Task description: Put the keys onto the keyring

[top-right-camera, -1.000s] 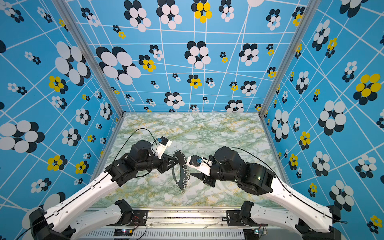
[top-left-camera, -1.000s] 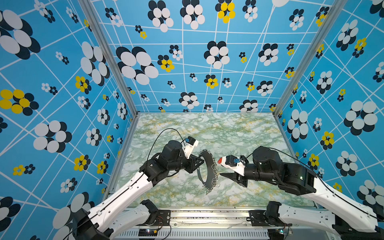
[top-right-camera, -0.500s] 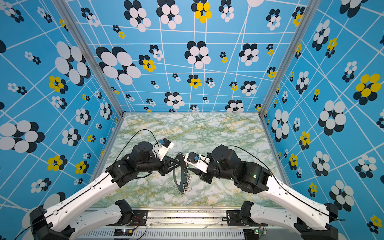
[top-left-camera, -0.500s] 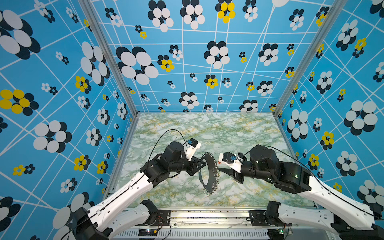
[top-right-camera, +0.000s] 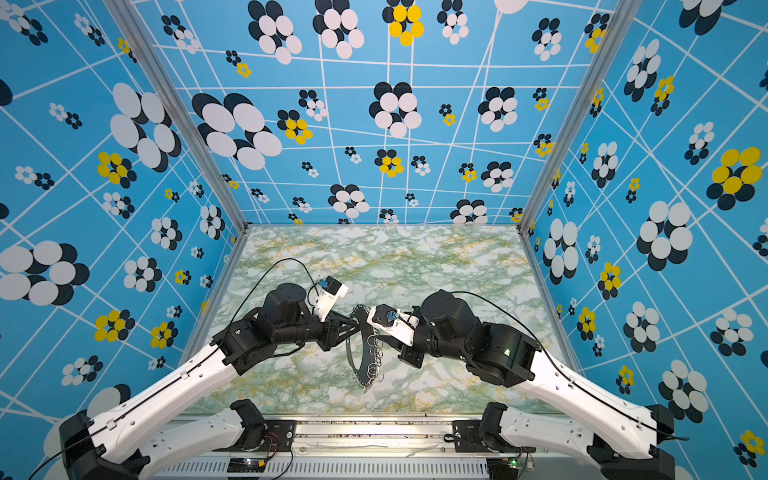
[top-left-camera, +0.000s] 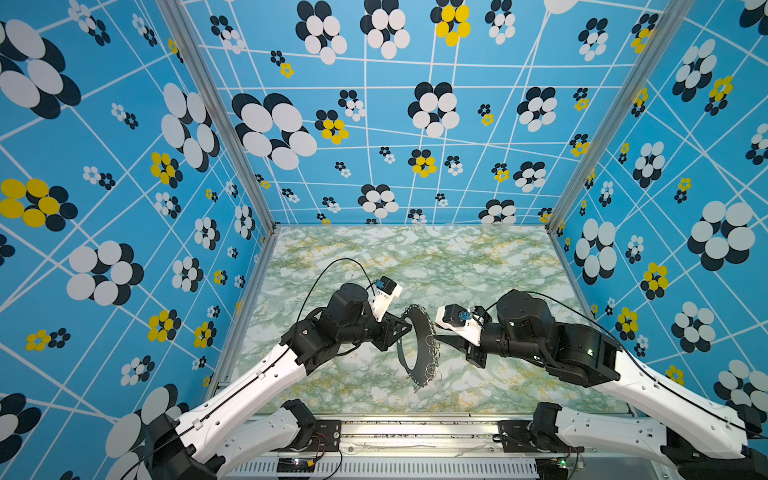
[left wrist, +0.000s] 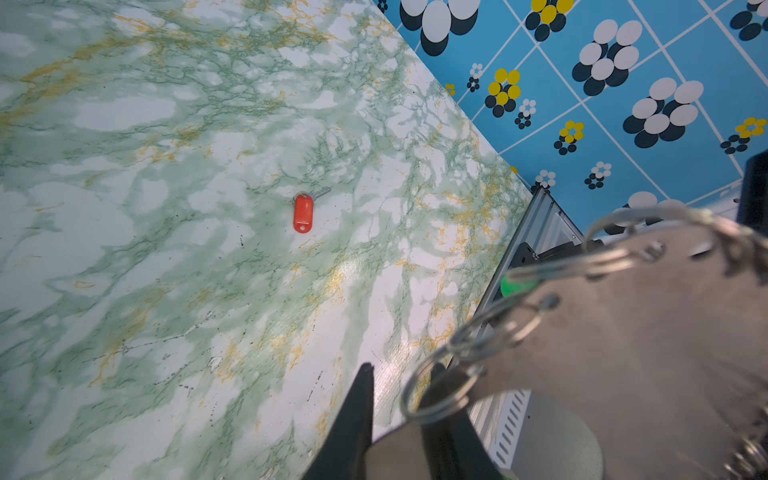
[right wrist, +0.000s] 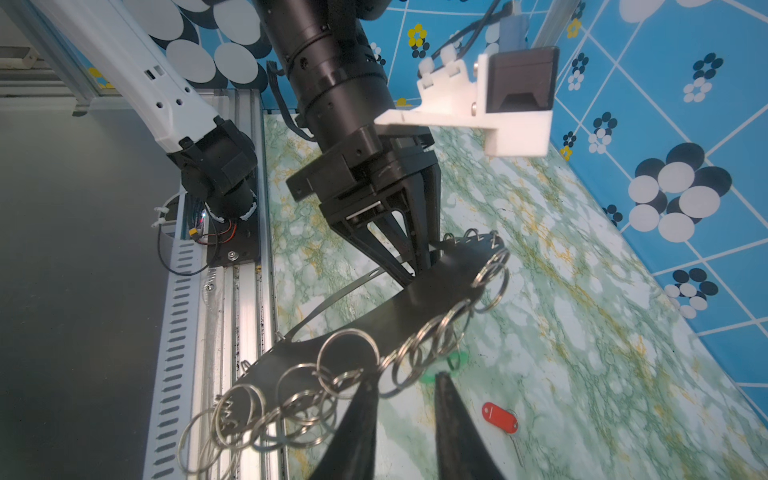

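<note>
Blue flowered walls [top-left-camera: 124, 174] box in a green marbled counter [top-left-camera: 415, 257]. At its near middle, your left claw [right wrist: 409, 266] is clamped on the keyring [right wrist: 399, 320], holding the grey plate off the counter with its wire rings [right wrist: 419, 347] facing right. Hold that grip firm. Your right claw [right wrist: 403, 380] sits at the rings, jaws apart, gripping nothing I can make out. Aim for a single ring, not the bunch. Only the wrist views show the red-tagged key [right wrist: 500, 417] flat on the counter and the green tag [right wrist: 456, 358] behind the rings. Neither shows in the top views.
</note>
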Controlling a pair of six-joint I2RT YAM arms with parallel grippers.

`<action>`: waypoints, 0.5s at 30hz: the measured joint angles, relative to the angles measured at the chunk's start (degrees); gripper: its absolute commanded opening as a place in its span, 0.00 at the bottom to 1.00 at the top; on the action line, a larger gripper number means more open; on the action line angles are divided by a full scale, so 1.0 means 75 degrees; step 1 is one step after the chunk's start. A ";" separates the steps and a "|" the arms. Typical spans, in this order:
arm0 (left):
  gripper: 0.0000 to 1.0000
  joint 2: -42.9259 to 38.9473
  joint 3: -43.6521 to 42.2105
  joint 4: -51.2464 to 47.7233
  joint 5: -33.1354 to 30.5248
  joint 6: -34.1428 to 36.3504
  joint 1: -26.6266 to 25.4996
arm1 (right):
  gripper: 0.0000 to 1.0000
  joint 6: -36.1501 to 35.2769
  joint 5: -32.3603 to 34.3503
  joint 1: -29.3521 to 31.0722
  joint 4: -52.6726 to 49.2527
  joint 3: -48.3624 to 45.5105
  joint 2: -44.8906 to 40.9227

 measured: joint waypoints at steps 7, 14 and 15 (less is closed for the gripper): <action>0.00 0.0000 0.0000 0.0000 -0.0087 -0.0003 0.0000 | 0.24 0.0003 0.0248 0.0035 -0.0006 0.0000 -0.0026; 0.00 0.0006 0.0000 -0.0003 -0.0122 0.0000 0.0000 | 0.23 0.0055 0.0478 0.0035 -0.0003 0.0000 -0.0105; 0.00 0.0006 0.0000 -0.0003 -0.0140 0.0003 0.0000 | 0.23 0.0064 0.0525 0.0035 -0.0003 0.0000 -0.0111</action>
